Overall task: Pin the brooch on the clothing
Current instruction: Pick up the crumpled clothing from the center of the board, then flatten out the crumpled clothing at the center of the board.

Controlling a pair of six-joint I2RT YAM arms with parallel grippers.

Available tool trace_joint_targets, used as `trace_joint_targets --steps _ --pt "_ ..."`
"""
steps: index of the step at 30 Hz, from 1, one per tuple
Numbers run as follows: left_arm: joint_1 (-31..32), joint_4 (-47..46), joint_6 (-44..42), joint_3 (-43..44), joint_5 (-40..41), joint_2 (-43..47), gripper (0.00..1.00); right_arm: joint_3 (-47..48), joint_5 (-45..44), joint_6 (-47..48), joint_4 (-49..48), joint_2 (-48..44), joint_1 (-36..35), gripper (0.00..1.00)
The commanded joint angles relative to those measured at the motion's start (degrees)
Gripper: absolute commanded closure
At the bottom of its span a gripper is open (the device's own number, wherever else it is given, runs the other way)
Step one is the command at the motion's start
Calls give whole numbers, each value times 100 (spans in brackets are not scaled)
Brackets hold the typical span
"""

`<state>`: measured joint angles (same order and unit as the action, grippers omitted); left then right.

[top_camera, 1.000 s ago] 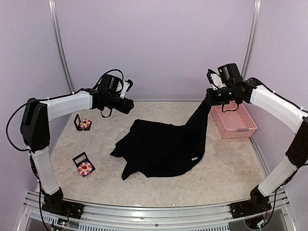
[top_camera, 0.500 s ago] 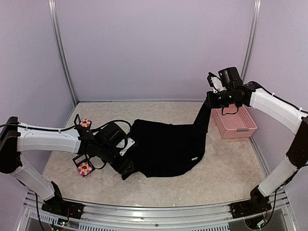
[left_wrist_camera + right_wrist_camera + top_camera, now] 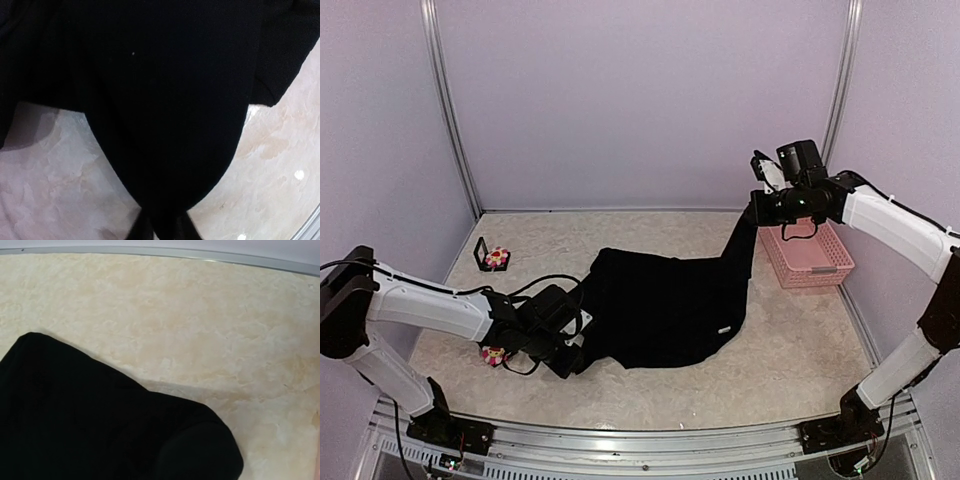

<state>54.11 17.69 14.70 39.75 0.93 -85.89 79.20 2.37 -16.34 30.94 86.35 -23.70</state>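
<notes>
Black short-sleeved T-shirt (image 3: 660, 310) heaped centrally, far-right corner hoisted | right gripper (image 3: 760, 205) clamped on that corner | left gripper (image 3: 578, 355) at near-left hem, cloth between fingers (image 3: 140, 231), nip unclear | next: seat hem deep, draw low and outward to flatten | pink-white plush flower brooch (image 3: 492, 353) lies near-left, partly hidden.

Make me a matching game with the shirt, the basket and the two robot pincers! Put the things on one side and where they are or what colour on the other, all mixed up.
Things:
1. T-shirt
2. basket
3. left pincer
4. right pincer

Descriptions:
A. pink, at the right side of the table
B. raised high, holding up a corner of the T-shirt
C. down low, at the T-shirt's near-left edge
D. black, mostly lying mid-table

Pairs: 1-D, 2-A, 3-C, 4-B
</notes>
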Motion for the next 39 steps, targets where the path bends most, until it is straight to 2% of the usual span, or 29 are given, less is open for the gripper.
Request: trace_joint_targets --steps 1,4,7,12,17,20,25,33,37,39 --pt "39 -122 -299 412 -21 -182 100 146 -42 18 76 -304 6 100" --pt "38 818 -477 1108 682 124 100 610 37 254 403 -451 7 100" --pt "47 1501 -966 2136 1923 961 100 1329 437 685 587 -884 6 100" --pt "141 1449 -2256 3766 2916 2054 100 2386 1458 1083 32 -1888 11 100" --pt "453 1200 -3585 5104 3629 2212 100 3223 1970 1300 -216 -2367 9 100" --pt "575 1226 -3864 5741 3755 2179 100 3658 1938 1407 -132 -2482 11 100" --pt "862 1431 -4076 6198 4125 2359 100 4613 1724 1456 262 -2537 8 100" --pt "1036 2207 -3439 6607 4423 2459 100 4905 1339 1373 353 -2700 6 100" --pt "1010 2583 -3119 6449 4356 2227 100 4485 1038 1338 471 -2517 11 100" --pt "744 2763 -2868 6333 4204 2094 100 4210 581 1323 629 -2301 11 100"
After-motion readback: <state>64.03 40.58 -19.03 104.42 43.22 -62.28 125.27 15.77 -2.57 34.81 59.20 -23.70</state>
